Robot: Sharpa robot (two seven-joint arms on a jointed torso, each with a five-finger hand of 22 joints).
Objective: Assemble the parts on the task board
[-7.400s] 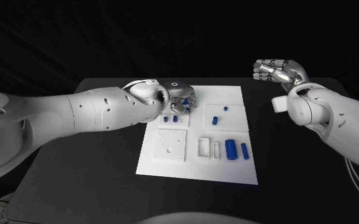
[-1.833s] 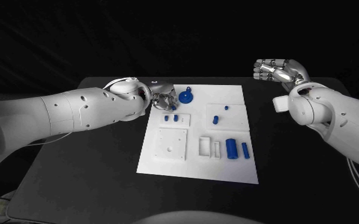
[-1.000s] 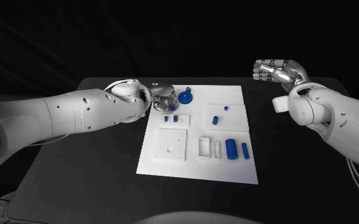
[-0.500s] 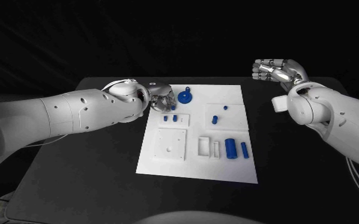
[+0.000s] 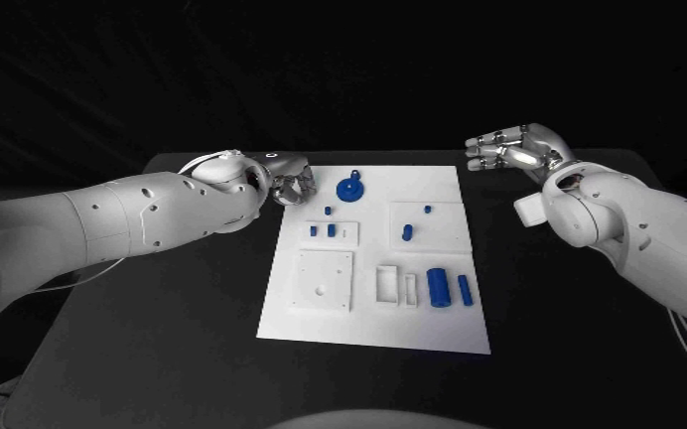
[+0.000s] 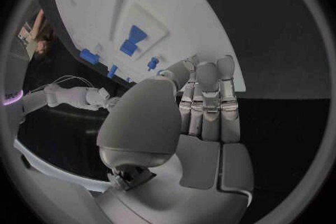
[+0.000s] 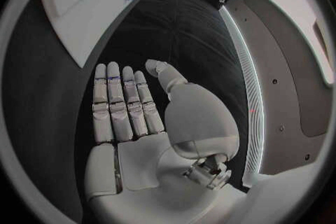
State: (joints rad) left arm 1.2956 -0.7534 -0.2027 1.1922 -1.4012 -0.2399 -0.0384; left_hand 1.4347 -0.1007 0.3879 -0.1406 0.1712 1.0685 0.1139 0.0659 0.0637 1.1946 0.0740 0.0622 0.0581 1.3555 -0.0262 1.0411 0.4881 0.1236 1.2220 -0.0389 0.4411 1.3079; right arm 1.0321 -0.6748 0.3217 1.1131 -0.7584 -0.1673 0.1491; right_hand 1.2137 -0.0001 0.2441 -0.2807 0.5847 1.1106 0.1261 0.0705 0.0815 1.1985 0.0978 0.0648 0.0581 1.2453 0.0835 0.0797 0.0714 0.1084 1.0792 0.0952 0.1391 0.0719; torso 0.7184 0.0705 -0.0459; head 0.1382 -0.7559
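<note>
Left hand [image 5: 291, 177] empty, fingers apart, beside task board [image 5: 375, 315] at 10 o'clock; right hand [image 5: 512, 150] empty, spread, at 2 o'clock.

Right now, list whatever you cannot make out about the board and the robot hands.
- Head view: the left robot hand is turned from the camera, so its palm side is hidden.
- Head view: the small blue pegs on the task board are too small to tell whether seated or lying.
- Left wrist view: the hand's thumb covers part of the board.
</note>
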